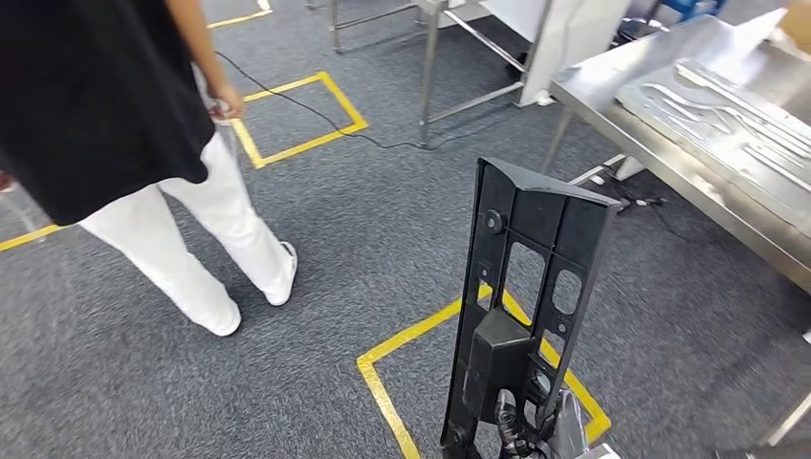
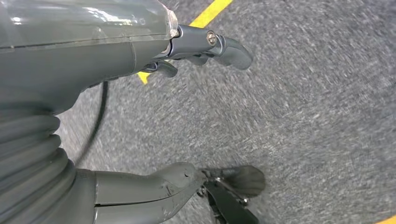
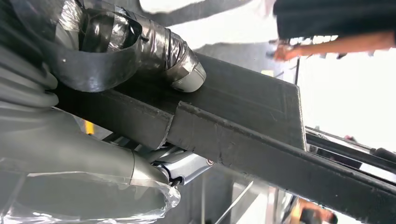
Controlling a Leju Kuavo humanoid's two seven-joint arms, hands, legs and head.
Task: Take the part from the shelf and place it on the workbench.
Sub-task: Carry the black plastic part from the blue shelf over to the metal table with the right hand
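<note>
Over the grey carpet, left of the steel surface (image 1: 612, 105) and well apart from it: long black part (image 1: 531, 287), upright and slightly tilted, gripped near its lower end by right hand (image 1: 536, 426), thumb (image 3: 154, 46) pressed on one face. Left hand (image 2: 154, 116) hanging above the floor, fingers (image 2: 224, 46) apart, grasping nothing. Farther left of the part, person (image 1: 124, 124) standing in black top and white trousers by yellow floor tape (image 1: 296, 115); no readable writing on anything.

Part (image 1: 531, 287): matte black. Carpet (image 1: 363, 229): speckled grey, yellow tape lines (image 1: 306, 115). Workbench (image 1: 689, 143) at 2 o'clock: bare silver metal. Person (image 1: 96, 96) at 10 o'clock: black top, white trousers, white shoes. Right hand (image 3: 135, 37): grey, silver-taped fingers. Left hand (image 2: 140, 42): dark grey.
</note>
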